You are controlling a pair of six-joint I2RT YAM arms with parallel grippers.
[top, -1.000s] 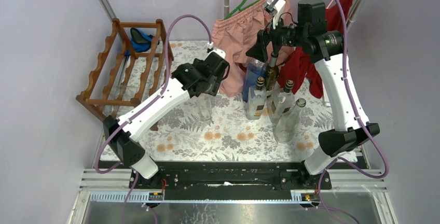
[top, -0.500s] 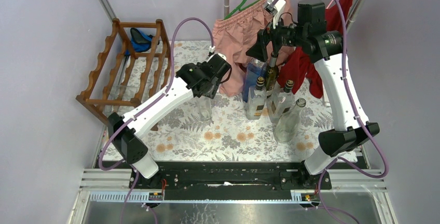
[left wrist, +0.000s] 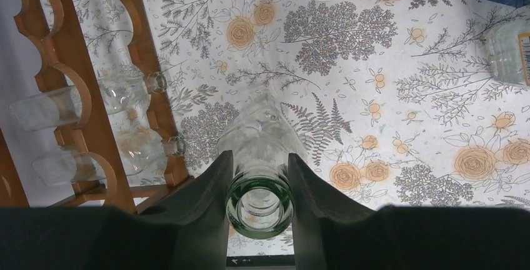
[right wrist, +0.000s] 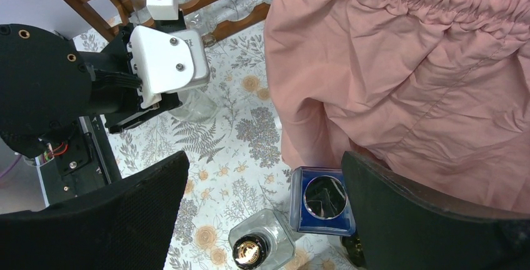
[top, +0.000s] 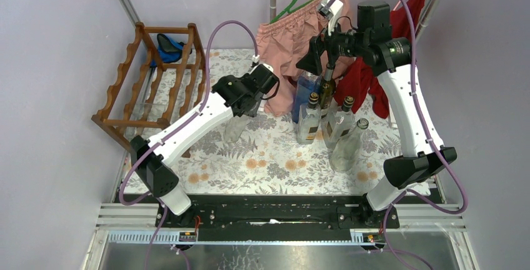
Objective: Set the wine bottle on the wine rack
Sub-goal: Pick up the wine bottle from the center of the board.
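Observation:
My left gripper (top: 242, 104) (left wrist: 259, 155) is shut on the neck of a clear, green-tinted wine bottle (top: 235, 129) (left wrist: 262, 135). The bottle hangs below it over the floral cloth, slightly tilted, and also shows in the right wrist view (right wrist: 195, 104). The reddish-brown wine rack (top: 156, 82) (left wrist: 74, 95) stands at the left, close beside the bottle, with two clear bottles (left wrist: 132, 90) lying in it. My right gripper (top: 317, 57) (right wrist: 265, 176) is open and empty, high above the group of standing bottles.
Several bottles (top: 337, 126) stand at the middle right, among them a blue square one (right wrist: 325, 201) and a clear one with a black cap (right wrist: 253, 248). Pink shorts (top: 294, 32) and a red cloth (top: 369, 76) hang behind. A blue item (top: 167, 46) lies behind the rack.
My left gripper has barely moved, but the bottle's base has swung left. My right arm has barely moved.

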